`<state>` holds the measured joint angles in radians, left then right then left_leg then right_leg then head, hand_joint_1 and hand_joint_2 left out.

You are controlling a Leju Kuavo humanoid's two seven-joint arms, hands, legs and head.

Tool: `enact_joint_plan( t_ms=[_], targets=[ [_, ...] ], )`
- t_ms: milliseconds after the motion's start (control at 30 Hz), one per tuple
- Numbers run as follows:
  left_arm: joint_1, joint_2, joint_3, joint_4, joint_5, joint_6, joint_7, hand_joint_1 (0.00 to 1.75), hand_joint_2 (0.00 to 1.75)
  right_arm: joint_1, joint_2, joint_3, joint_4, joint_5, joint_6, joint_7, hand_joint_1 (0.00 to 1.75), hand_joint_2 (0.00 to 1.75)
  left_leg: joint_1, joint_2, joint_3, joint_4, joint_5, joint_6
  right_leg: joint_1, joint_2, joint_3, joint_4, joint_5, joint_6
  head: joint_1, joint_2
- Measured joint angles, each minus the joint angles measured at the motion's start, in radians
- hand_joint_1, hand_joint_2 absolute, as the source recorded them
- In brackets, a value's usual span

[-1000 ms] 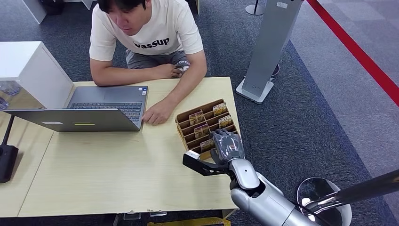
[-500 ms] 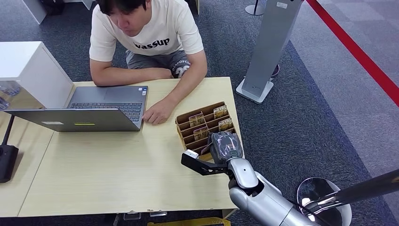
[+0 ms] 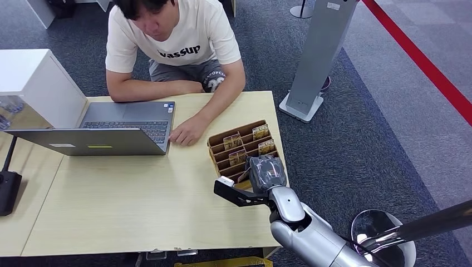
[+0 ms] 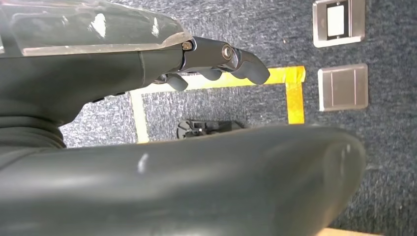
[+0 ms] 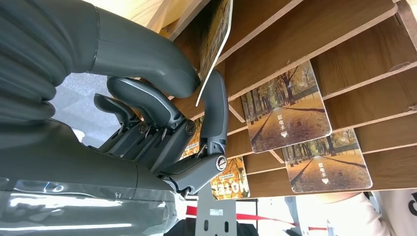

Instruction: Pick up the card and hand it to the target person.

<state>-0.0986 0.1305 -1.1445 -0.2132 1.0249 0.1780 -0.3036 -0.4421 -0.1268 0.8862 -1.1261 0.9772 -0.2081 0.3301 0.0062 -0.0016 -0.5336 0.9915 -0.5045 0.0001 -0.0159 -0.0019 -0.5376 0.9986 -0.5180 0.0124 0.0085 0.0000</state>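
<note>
My right hand pinches the card between thumb and finger, right at the wooden rack on the bench. I'd lift straight clear of the slots, keeping the pinch firm. Left hand hangs holding nothing.

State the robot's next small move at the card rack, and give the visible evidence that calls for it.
Probably lift the right hand straight up to draw the pinched card clear of the wooden rack. The wrist view shows thumb and finger already clamping the card's edge, its far end still in the slot, and the person sits across the table.
</note>
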Motion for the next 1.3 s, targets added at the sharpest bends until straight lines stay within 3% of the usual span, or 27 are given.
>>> enact_joint_plan(
  t_ms=[667,1300],
  targets=[
    [0.000,0.000,-0.001,0.000,0.021,0.018,0.000,0.00,0.00,-0.002,-0.031,-0.034,-0.069,-0.003,-0.002,0.062,1.75,1.75,0.000,0.000,0.000,0.000,0.000,0.000,0.000,0.000,0.000,0.000,0.000,0.000,0.000,0.000],
    [0.000,0.000,-0.001,0.000,0.040,0.018,0.005,0.00,0.00,-0.001,-0.118,-0.161,-0.396,-0.023,-0.091,0.123,1.75,1.75,0.000,0.000,0.000,0.000,0.000,0.000,0.000,0.000,0.000,0.000,0.000,0.000,0.000,0.000]
  ],
)
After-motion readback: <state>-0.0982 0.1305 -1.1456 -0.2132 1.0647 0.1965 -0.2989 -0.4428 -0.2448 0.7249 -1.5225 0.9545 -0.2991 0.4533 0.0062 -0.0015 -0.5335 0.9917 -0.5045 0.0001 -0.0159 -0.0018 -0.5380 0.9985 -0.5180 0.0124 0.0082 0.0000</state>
